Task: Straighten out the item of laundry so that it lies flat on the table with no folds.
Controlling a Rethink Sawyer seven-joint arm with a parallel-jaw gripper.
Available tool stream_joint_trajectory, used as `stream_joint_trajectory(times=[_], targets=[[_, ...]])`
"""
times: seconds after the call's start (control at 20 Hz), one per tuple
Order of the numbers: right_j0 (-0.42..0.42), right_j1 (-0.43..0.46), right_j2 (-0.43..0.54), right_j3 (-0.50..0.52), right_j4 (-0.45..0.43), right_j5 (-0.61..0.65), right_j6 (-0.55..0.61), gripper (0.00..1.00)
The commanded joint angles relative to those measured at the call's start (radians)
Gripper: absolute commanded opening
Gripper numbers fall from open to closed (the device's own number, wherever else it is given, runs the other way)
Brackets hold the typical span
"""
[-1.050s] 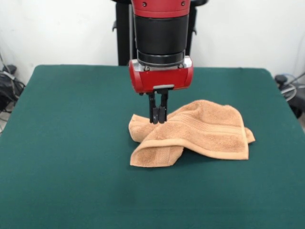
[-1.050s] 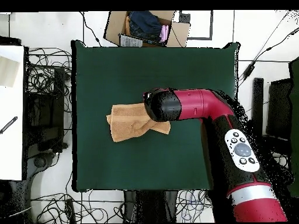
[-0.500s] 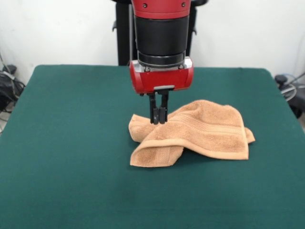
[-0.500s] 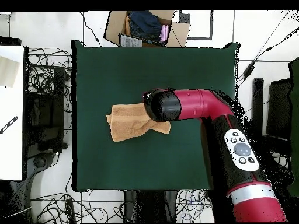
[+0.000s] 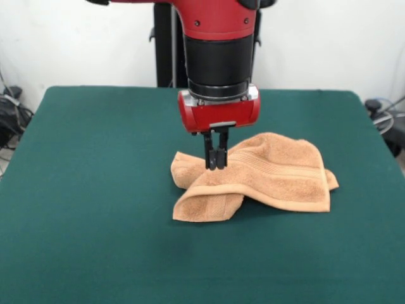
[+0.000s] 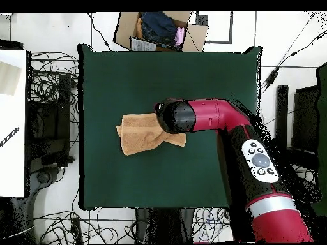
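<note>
Hovering over the folded towel (image 5: 266, 171) on the bench (image 5: 95, 190), pincer (image 5: 217, 166) nearly closed, empty; we judge it seeks a fold.

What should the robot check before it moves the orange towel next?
1. Towel flat with no folds: not ok, one corner is folded over and the cloth is bunched.
2. Tool at the towel: not yet, its tips hover above the cloth.
3. Tool gripping cloth: not yet, the fingers look close together.
4. Room to spread: ok, bare green table lies around the towel.
5. Towel fully on the table: ok.
</note>
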Motion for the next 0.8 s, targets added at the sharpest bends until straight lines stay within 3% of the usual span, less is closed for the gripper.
stream_joint_trajectory(times=[0.05, 0.25, 0.8], targets=[[0.033, 0.023, -0.016, 0.029, -0.030, 0.018, 0.032, 0.00], [0.038, -0.002, -0.031, 0.077, -0.035, -0.030, 0.071, 0.00], [0.037, -0.002, -0.029, 0.067, -0.027, -0.010, 0.054, 0.00]])
